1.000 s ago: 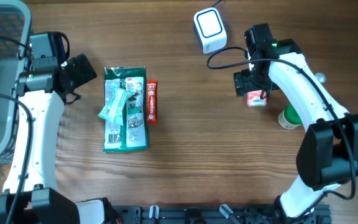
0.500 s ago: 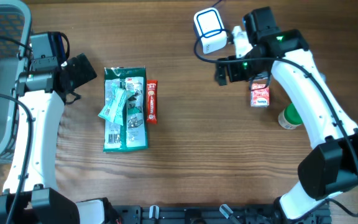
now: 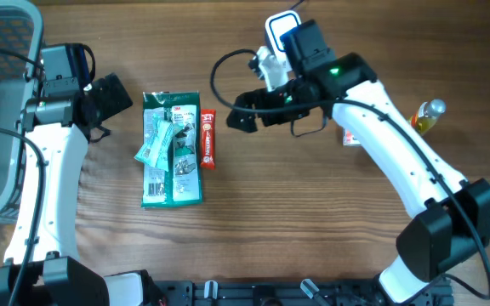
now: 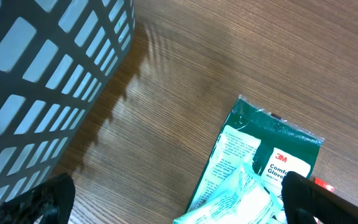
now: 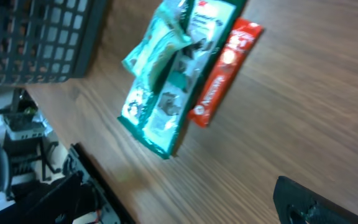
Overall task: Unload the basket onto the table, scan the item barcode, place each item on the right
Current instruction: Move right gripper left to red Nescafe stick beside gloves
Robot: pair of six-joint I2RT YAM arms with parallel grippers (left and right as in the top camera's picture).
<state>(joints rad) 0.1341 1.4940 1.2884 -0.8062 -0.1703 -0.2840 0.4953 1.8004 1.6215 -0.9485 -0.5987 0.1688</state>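
The red bar (image 3: 207, 138), likely the item to scan, lay flat on the bench (image 3: 279, 229). It was tight against the right edge of the green packet (image 3: 172, 149), its long axis parallel to that edge. The right end effector (image 3: 243, 115) hovered just right of the bar's far end, fingers spread wide and empty, plainly the nearer one. The left end effector (image 3: 109, 95), also spread and empty, sat beyond the packet's left side. A grasp would probably need the fingers turned across the bar's narrow width.
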